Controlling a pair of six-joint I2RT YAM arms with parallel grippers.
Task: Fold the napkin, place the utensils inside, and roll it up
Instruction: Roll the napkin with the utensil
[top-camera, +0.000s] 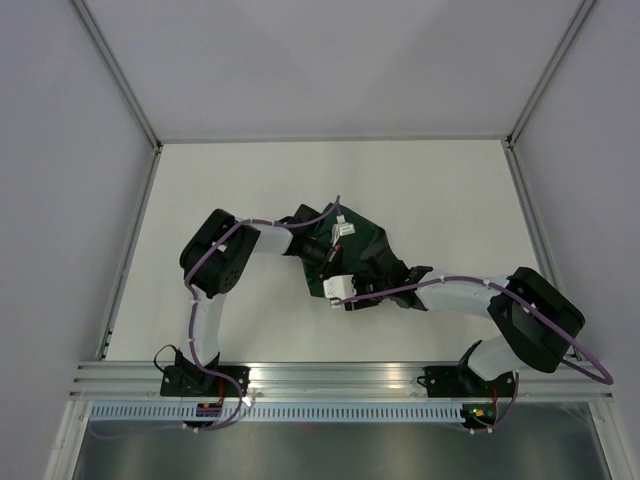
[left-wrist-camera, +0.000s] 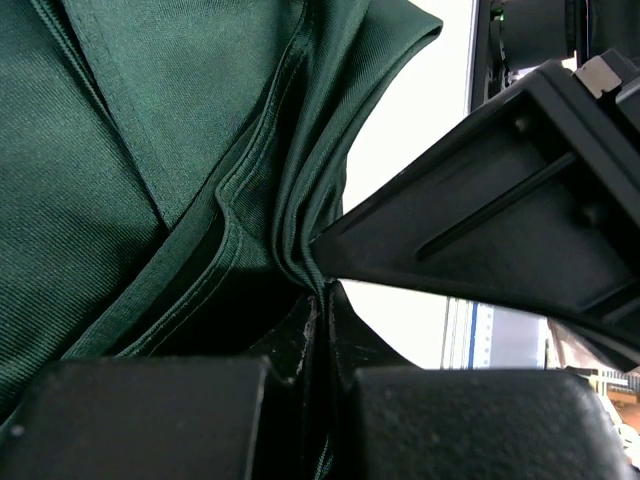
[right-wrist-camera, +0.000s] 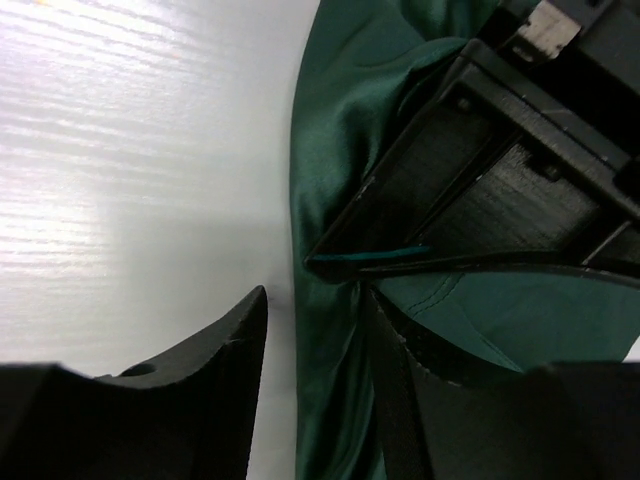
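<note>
The dark green napkin (top-camera: 375, 245) lies bunched in folds at the middle of the table. My left gripper (top-camera: 338, 262) is shut on a gathered fold of it; in the left wrist view the cloth (left-wrist-camera: 150, 150) runs down into the closed jaws of that gripper (left-wrist-camera: 322, 300). My right gripper (top-camera: 362, 288) is open right beside it. In the right wrist view the right gripper (right-wrist-camera: 315, 310) straddles the napkin's edge (right-wrist-camera: 325, 200), with the left gripper (right-wrist-camera: 480, 200) just beyond its tips. The fork is hidden.
The white tabletop (top-camera: 250, 180) has a metal frame rail (top-camera: 340, 375) along its near edge and grey walls on three sides. Both wrists crowd together over the napkin.
</note>
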